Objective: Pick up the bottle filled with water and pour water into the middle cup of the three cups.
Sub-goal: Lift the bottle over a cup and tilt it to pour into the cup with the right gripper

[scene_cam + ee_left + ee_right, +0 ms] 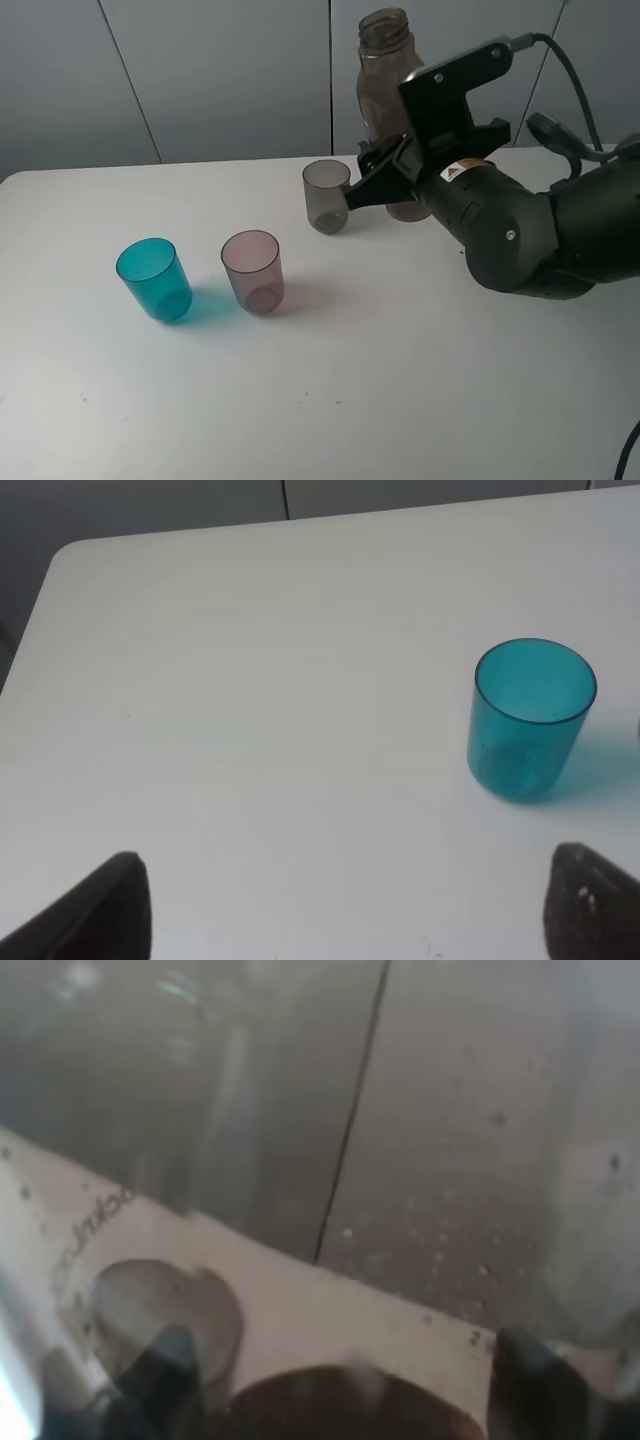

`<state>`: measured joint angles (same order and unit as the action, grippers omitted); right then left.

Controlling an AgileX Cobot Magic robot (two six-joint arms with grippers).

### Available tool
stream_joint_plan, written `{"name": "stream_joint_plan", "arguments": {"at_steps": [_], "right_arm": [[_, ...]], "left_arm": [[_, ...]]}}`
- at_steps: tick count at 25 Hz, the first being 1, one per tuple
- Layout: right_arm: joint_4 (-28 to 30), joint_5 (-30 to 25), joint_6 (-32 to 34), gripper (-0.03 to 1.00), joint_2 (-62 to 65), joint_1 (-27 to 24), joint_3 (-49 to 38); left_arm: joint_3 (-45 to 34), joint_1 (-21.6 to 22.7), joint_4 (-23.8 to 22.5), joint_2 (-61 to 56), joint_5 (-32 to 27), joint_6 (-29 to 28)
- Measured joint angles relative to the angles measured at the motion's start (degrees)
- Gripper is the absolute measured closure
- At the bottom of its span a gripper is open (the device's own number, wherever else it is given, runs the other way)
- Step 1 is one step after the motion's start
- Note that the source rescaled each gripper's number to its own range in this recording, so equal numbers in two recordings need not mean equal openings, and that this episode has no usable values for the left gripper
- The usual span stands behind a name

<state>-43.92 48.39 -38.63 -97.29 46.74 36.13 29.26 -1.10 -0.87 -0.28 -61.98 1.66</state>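
**Right gripper clamped on the bottle**
Bottle stands upright between its jaws. Grey cup sits just beside the gripper, and the middle cup sits farther off on the counter. Left gripper has its jaws spread wide.

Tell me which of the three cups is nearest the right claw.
The smoky grey cup, just beside the right claw; the pinkish middle cup and teal cup stand farther left.

Smoky bottle upright, uncapped, near grey cup; mauve middle cup upright.
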Motion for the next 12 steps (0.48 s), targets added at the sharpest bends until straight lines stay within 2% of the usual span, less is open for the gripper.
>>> {"name": "stream_joint_plan", "arguments": {"at_steps": [5,9,12], "right_arm": [[-4.7,-6.2,-10.8,0.97,-2.9,1.2,7.3],[-7.1,-8.0,-19.8,0.97,-7.3,3.1,11.9],[-6.5,-8.7,-21.9,0.97,-8.3,3.6,12.7]], "left_arm": [[0.0,0.0,0.0,0.0,0.0,0.0],[0.0,0.0,0.0,0.0,0.0,0.0],[0.0,0.0,0.0,0.0,0.0,0.0]]}}
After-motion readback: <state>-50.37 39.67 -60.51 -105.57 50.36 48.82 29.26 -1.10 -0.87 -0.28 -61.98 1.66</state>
